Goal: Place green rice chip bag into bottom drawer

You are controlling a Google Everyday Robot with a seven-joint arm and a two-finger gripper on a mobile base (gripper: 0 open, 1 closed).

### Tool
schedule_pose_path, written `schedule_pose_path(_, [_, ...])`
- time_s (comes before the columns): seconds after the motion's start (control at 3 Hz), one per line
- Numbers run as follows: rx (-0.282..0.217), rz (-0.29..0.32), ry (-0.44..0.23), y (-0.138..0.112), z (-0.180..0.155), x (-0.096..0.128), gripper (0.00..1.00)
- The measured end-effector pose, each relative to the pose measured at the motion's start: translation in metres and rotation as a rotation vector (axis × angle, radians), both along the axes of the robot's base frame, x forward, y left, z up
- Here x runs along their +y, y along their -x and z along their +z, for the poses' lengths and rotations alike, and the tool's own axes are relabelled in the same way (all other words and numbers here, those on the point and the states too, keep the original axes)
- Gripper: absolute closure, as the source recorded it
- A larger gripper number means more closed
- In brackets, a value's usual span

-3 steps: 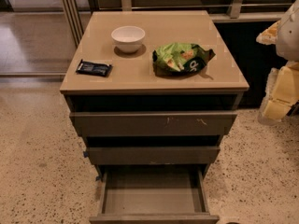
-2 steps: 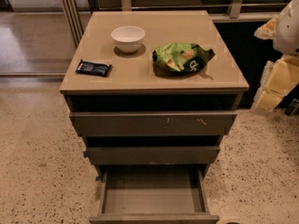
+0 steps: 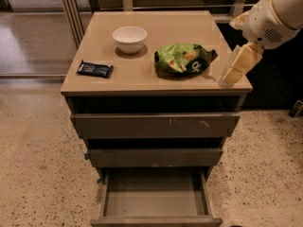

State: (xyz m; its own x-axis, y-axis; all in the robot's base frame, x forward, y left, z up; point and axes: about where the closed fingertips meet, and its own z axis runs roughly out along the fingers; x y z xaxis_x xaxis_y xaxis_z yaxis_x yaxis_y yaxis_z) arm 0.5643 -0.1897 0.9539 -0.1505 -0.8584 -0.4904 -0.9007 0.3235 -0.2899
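Bag (image 3: 182, 59): lying untouched on counter (image 3: 137, 79), right of centre | claw (image 3: 234, 72): closing in from right, hovering over counter's right front corner, near bag, open | bottom drawer (image 3: 154, 200): standing open | judging: approaching grasp stage

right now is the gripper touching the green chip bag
Apart. Camera view shows bare tan cabinet top between the gripper at its right edge and the crinkled green foil chip bag.
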Motion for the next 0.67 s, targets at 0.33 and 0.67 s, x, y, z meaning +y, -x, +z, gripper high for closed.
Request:
schedule_pose_path(0.33, [0.000,0.000,0.001,0.001,0.000,0.000,0.00])
schedule_pose_path(0.67, [-0.024,-0.003,0.005,-0.006,-0.012,-0.001,0.00])
